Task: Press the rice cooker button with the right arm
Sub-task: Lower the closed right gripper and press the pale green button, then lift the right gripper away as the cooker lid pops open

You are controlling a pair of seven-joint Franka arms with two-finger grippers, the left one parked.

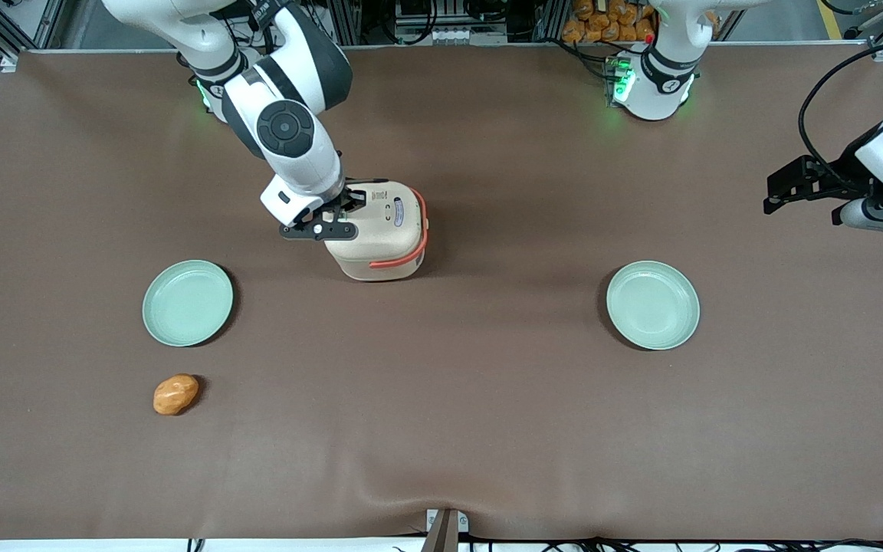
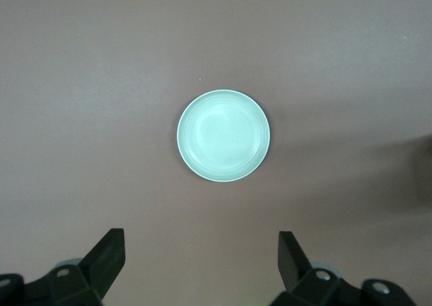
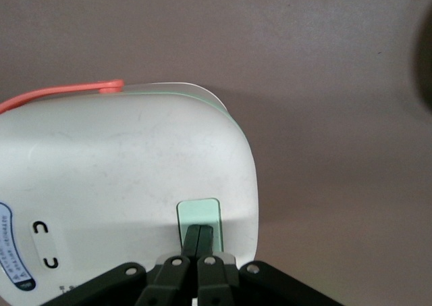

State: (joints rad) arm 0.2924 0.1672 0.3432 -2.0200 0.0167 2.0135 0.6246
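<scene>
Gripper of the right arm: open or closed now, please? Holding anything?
Gripper: closed, holding nothing, fingers together on the mint-green button of the rice cooker.

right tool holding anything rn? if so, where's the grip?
Nothing held. The tool is shut with nothing between its fingers; the fingertips sit on the mint-green button of the rice cooker lid.

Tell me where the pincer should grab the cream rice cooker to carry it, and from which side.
Judging by shape, grip the orange handle: it arcs around the cream rice cooker and is the only thin part, the body looking too wide. Come from above, where the handle runs around the side. The black pincer, fingers shut, sits on the mint-green button, so it would need to lift first.
</scene>
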